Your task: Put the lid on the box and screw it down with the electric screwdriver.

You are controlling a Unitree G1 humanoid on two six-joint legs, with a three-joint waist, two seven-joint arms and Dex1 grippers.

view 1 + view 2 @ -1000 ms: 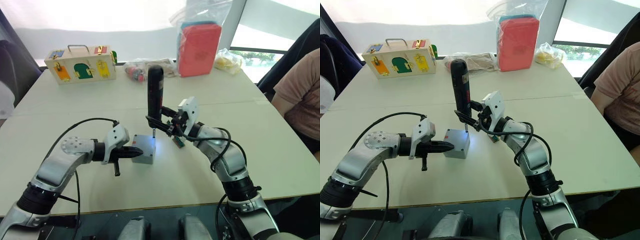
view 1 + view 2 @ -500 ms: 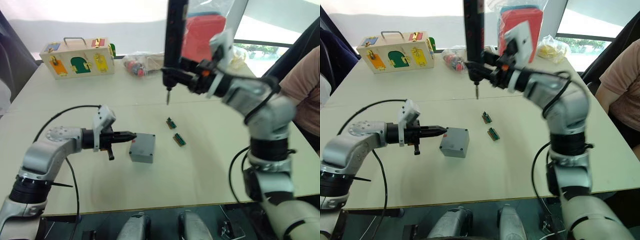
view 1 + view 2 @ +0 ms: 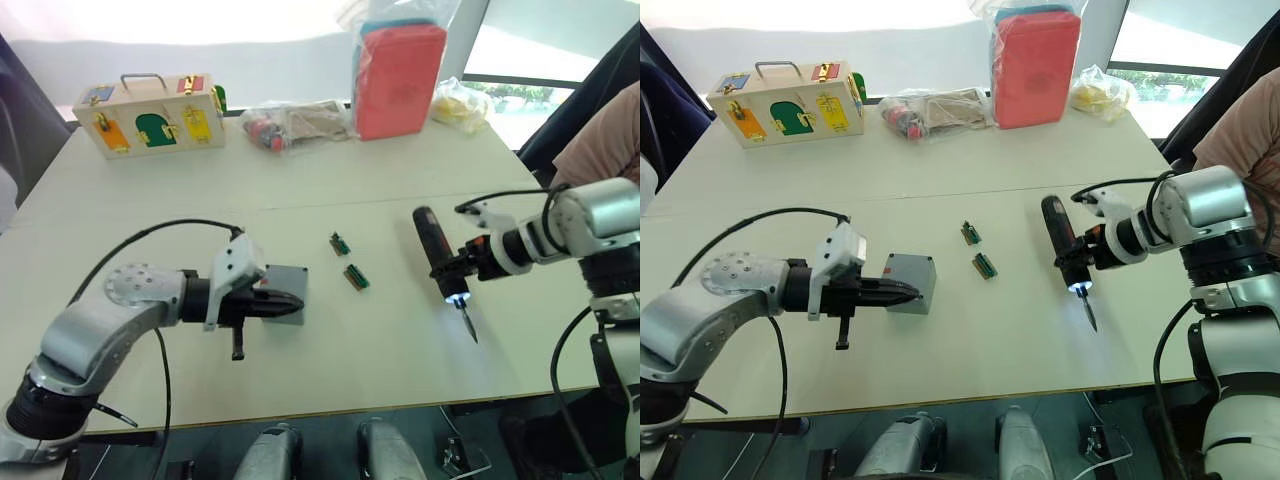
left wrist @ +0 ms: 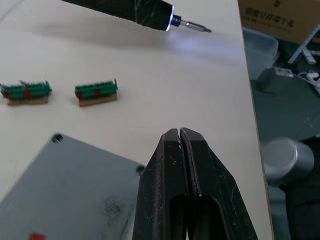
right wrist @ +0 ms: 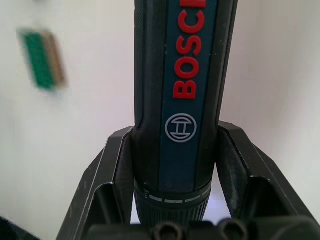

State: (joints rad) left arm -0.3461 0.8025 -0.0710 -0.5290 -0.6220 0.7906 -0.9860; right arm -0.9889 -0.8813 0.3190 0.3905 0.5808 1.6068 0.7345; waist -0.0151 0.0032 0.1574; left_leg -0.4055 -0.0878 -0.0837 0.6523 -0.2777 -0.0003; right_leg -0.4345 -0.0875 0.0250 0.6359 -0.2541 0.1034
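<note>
While right fingers (image 5: 180,165) clamp the lit black electric screwdriver (image 3: 1061,243), left fingers (image 4: 181,150) closed empty, grey box (image 3: 910,283) lidded.

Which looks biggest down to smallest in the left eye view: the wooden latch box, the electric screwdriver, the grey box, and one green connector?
1. Wooden latch box
2. Electric screwdriver
3. Grey box, partly hidden by the left pincer, so this is unsure
4. Green connector

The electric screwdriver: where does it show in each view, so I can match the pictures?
Left eye: electric screwdriver right of centre, low over the table.
Right eye: same spot, right tool around it.
Left wrist: tip beyond the connectors.
Right wrist: body between the fingers.
Shared landmark: green connectors.
</note>
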